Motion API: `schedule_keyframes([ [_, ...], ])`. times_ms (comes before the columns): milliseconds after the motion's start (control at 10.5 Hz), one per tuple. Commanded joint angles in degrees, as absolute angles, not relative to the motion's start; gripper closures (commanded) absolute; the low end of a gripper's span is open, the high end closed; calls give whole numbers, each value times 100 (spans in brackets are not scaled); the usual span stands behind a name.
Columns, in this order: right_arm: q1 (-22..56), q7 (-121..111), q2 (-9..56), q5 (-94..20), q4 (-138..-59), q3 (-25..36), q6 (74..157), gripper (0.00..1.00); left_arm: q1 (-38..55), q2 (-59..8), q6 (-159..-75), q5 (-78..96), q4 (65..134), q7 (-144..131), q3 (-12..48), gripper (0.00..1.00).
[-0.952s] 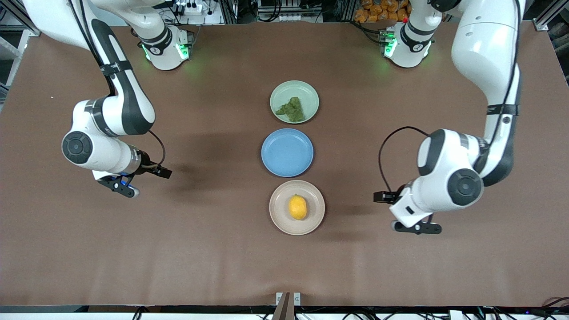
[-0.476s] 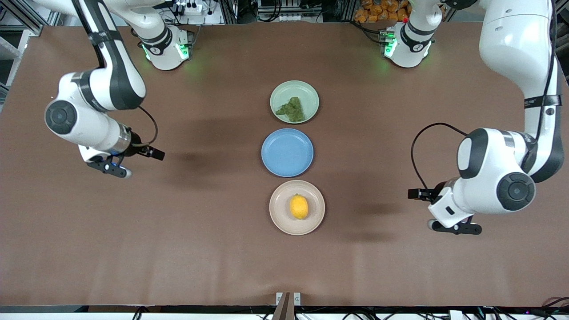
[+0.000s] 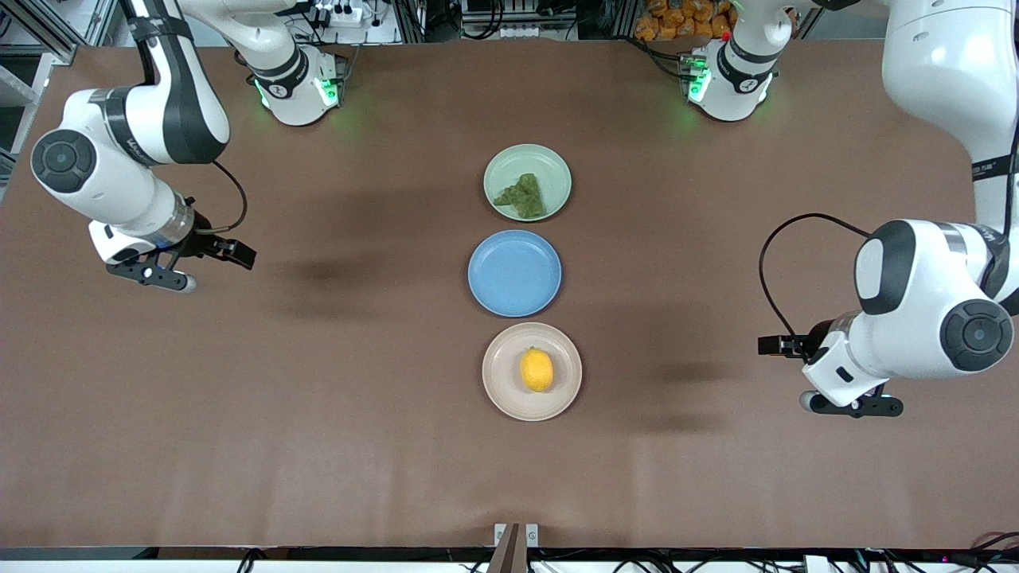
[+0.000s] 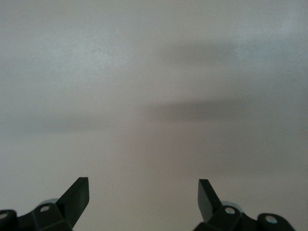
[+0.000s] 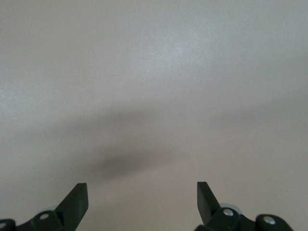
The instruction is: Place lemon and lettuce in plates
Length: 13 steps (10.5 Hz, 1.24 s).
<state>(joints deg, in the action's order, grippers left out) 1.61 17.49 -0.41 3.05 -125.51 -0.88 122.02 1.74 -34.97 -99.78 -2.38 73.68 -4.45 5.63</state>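
Since the lemon [image 3: 536, 370] already lies in the beige plate [image 3: 503, 392] and the lettuce [image 3: 522, 196] in the mint green plate [image 3: 553, 169], the task looks done, and the step in hand is judged to be parking both arms clear of the plates. To do that well, each arm should travel high and outward, away from the row of plates, so nothing gets nudged. The left hand [image 3: 852, 404] hangs over bare table [image 3: 318, 446] toward the left arm's end, its fingers [image 4: 77, 197] spread apart and empty; the right hand [image 3: 151, 274] hangs over bare table toward the right arm's end, fingers [image 5: 76, 198] likewise apart with nothing between them. The lemon is a small bright yellow oval near its plate's middle. The lettuce is a dark green wrinkled leaf, covering part of its plate. A blue plate [image 3: 514, 273] sits empty between the two.
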Motion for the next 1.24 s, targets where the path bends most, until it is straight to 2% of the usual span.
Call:
schedule_keyframes([
  [0,-79,1451,-299,431,-12508,-167,12261,0,1,-3035,-9923,-544,7733,-326,545,0],
  [286,-44,1415,-299,457,-11964,-211,12147,0,61,-1990,-10211,-554,8907,-290,413,0],
  [667,9,986,-237,518,-10770,-237,10876,0,35,-662,-10380,-554,10175,-290,404,0],
  [857,9,818,-229,501,-10111,-246,10146,0,35,-265,-10092,-493,10240,-281,404,0],
  [1143,9,335,-228,440,-9213,-255,9354,0,9,-229,-9310,-344,9670,-212,439,0],
])
